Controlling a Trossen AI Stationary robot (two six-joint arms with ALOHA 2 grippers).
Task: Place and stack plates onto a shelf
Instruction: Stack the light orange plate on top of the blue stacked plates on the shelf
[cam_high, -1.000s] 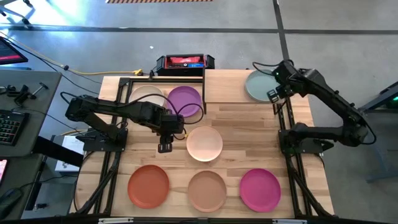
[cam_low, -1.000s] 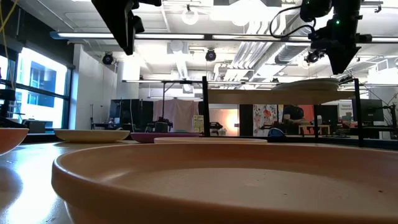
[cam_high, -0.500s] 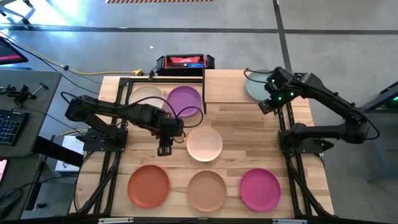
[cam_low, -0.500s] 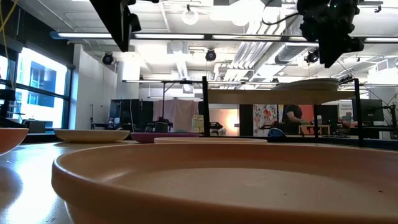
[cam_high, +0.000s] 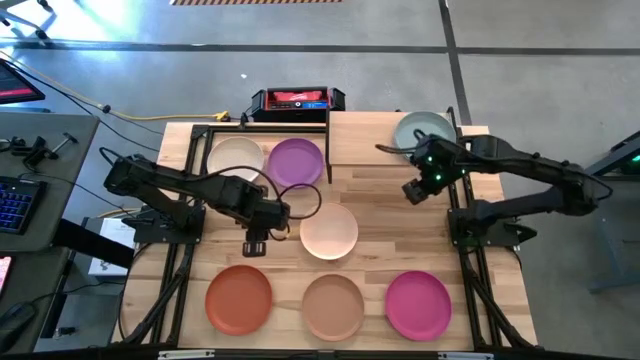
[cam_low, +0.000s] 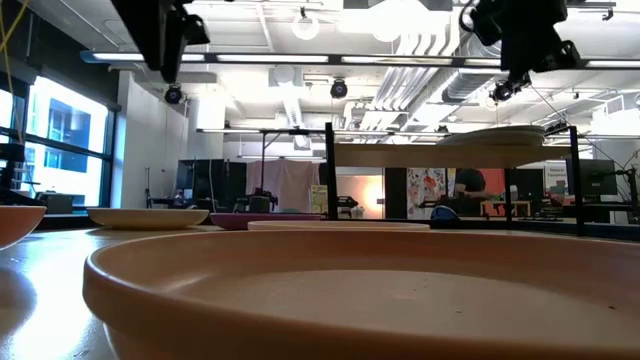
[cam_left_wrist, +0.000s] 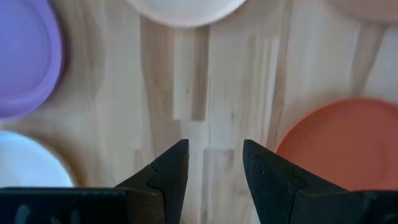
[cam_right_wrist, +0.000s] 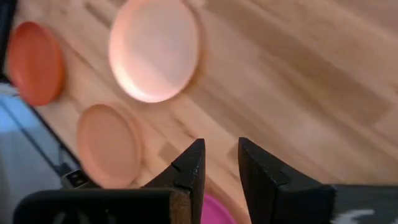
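Teal plate (cam_high: 420, 130) is seen on the shelf (cam_high: 365, 135); six plates lie on the desk (cam_high: 400, 230). Left gripper (cam_high: 254, 247) and right gripper (cam_high: 410, 193) are held above the desk, fingers parted, empty.

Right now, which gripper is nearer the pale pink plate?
Left. The left gripper hovers just beside the pale pink plate, toward its rust-orange side; the right gripper is farther off, between it and the shelf.

Matte, smooth plates (cam_high: 329, 231) are lying on a pale wooden tabletop (cam_high: 385, 220) showing plank grain, beside a light-wood shelf (cam_high: 360, 138) with thin black metal legs.
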